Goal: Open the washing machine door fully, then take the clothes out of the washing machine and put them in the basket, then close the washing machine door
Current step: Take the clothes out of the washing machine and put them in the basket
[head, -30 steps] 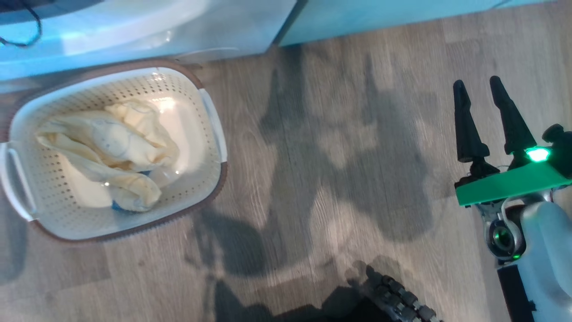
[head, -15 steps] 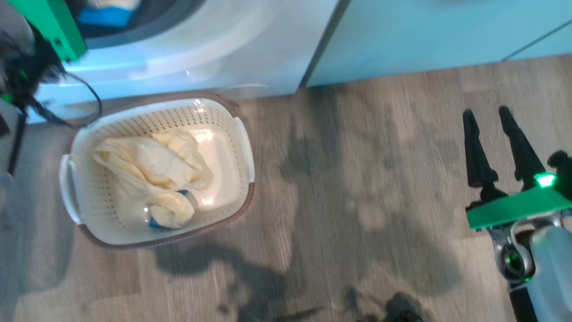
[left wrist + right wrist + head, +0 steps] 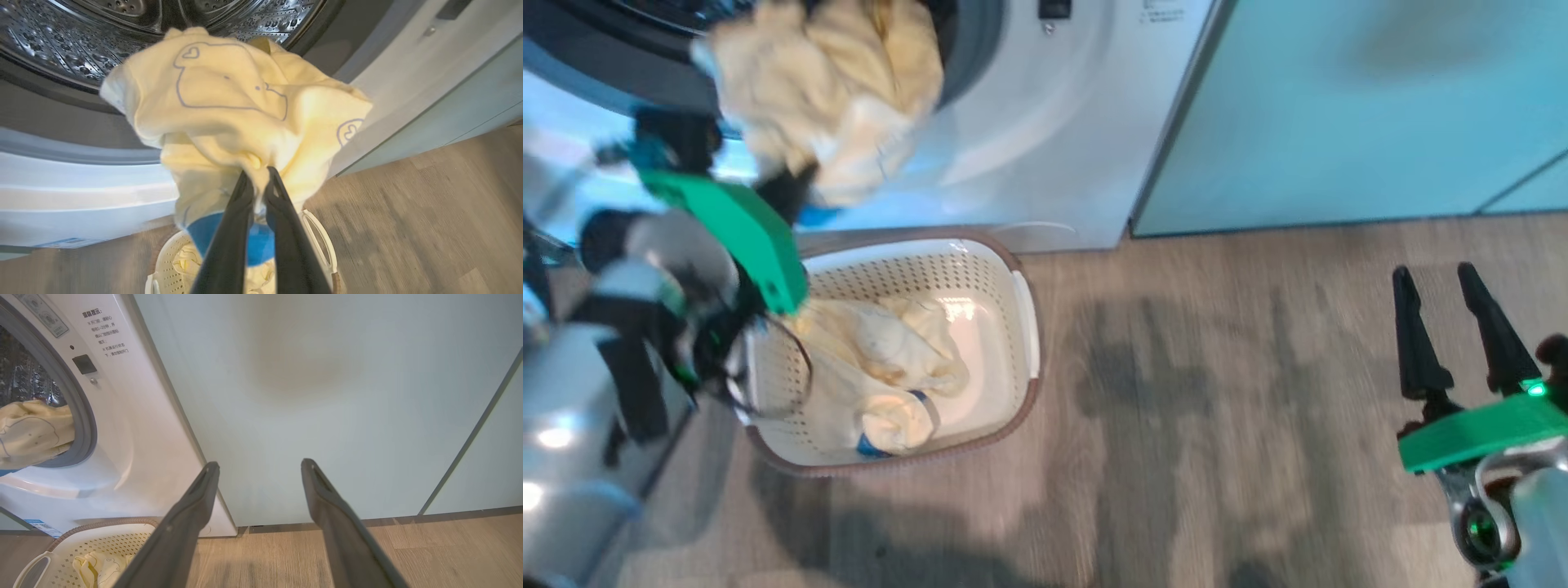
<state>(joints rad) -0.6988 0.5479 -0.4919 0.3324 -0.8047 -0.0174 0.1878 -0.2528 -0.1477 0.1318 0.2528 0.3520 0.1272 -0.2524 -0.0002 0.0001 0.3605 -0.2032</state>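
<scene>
My left gripper (image 3: 257,173) is shut on a cream-yellow garment of the clothes (image 3: 229,106), which hangs bunched just outside the drum mouth of the white washing machine (image 3: 1054,122). The same garment (image 3: 833,98) and the left gripper (image 3: 792,192) show at the head view's upper left, above the basket (image 3: 1021,302). The cream perforated basket stands on the floor against the machine's foot, with more clothes (image 3: 882,367) lying in it. My right gripper (image 3: 1462,282) stands open and empty over the floor at the right; its fingers (image 3: 192,510) face a cabinet. The washing machine door is out of view.
Pale green cabinets (image 3: 1339,114) stand right of the machine, meeting the wood floor (image 3: 1217,408). The left arm's green bracket and grey body (image 3: 572,392) fill the head view's left side. The basket's corner (image 3: 81,547) shows in the right wrist view.
The head camera has tilted up, bringing the drum mouth into view. My left gripper with the garment has come into view, out of the drum and above the basket. The right gripper stays open.
</scene>
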